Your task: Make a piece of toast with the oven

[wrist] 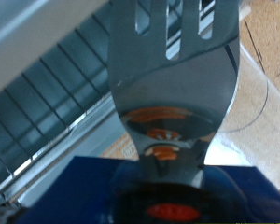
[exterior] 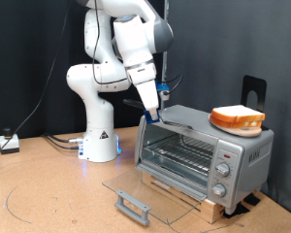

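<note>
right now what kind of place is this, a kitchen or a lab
Probably a robotics lab bench rather than a kitchen: a white robot arm mounted on a plywood table, black curtain backdrop, and a toaster oven.

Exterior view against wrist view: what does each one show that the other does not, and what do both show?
Only the exterior view shows the robot arm, the end effector at the upper corner of the oven, the open glass door, two knobs and a sandwich on top. Only the wrist view shows a slotted metal spatula close up. Both show the oven's wire rack.
</note>
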